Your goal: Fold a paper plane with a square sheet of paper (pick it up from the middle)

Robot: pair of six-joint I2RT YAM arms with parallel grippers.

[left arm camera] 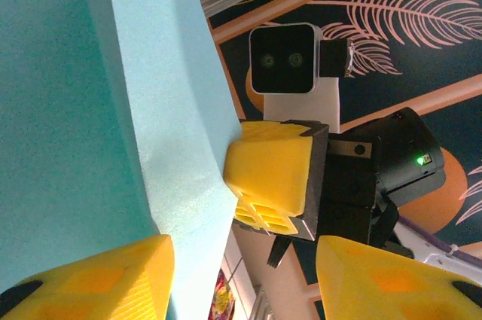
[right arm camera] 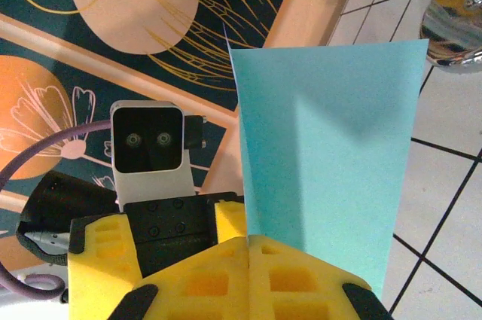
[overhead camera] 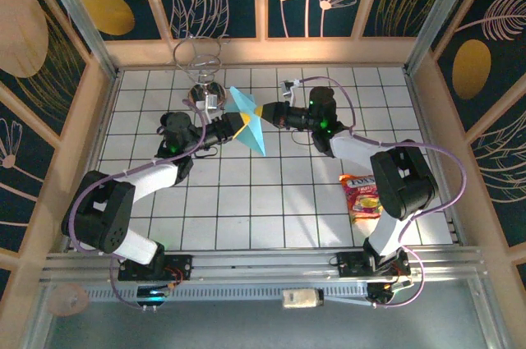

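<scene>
The light-blue sheet of paper (overhead camera: 249, 123), folded to a pointed dart shape, hangs in the air above the middle of the tiled table, its tip pointing toward the near side. My right gripper (overhead camera: 261, 112) comes in from the right and is shut on the paper's edge; in the right wrist view its yellow fingers (right arm camera: 226, 275) meet with the paper (right arm camera: 324, 154) rising from between them. My left gripper (left arm camera: 242, 260) stands open, and the paper (left arm camera: 151, 109) lies against its left finger (left arm camera: 90, 278), apart from the right one. The right gripper (left arm camera: 267, 177) faces it closely.
An orange-red snack packet (overhead camera: 362, 197) lies on the tiles at the right. A wire stand (overhead camera: 200, 57) and a shiny metal piece (overhead camera: 205, 96) sit at the back left. Wooden walls (overhead camera: 78, 144) enclose the table.
</scene>
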